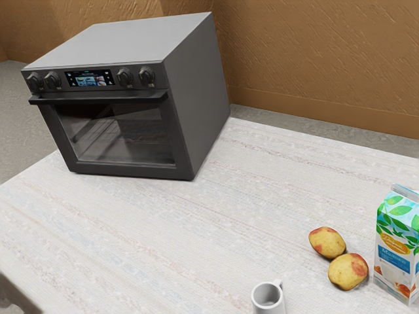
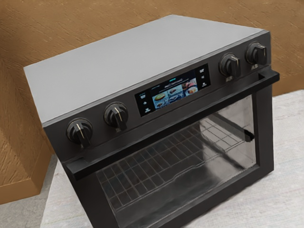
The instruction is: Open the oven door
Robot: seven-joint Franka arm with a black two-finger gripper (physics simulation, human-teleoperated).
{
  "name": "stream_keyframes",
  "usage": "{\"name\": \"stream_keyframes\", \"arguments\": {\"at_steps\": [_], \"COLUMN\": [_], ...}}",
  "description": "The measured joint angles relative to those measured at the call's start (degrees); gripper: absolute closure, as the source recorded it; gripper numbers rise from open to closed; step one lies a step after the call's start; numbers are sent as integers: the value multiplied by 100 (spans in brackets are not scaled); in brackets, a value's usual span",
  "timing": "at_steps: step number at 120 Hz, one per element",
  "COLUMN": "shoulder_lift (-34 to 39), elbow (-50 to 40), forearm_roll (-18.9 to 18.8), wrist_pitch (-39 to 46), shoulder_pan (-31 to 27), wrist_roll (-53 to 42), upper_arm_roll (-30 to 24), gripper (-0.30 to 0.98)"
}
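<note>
The dark gray countertop oven (image 1: 208, 98) stands upright on the table (image 1: 163, 235), toward the exterior view's left, with its door (image 1: 131, 169) shut against the front. A black bar handle (image 1: 98, 99) runs across the top of the door, beneath a lit display (image 1: 90, 78) with two knobs (image 1: 126, 77) on either side of it. The wrist view looks down at a slant on the oven's top and front, where a wire rack (image 2: 137, 178) lies behind the door's glass (image 1: 124, 134). I cannot tell whether the fingers stand apart or together. Well apart from the oven, toward the exterior view's right, two yellow-and-red fruits (image 1: 348, 271) lie side by side, with an upright carton (image 1: 395, 255) just beside them and a pale mug (image 1: 267, 299) near them. A brown textured wall (image 1: 314, 52) rises behind.
</note>
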State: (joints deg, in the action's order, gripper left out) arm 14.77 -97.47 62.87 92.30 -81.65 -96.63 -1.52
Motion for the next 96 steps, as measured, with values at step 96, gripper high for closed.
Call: {"name": "stream_keyframes", "arguments": {"at_steps": [96], "shoulder_lift": [835], "elbow": [-859], "forearm_roll": [-663], "wrist_pitch": [391], "shoulder_pan": [303], "wrist_roll": [-3472], "upper_arm_roll": [-1299], "gripper": [0]}}
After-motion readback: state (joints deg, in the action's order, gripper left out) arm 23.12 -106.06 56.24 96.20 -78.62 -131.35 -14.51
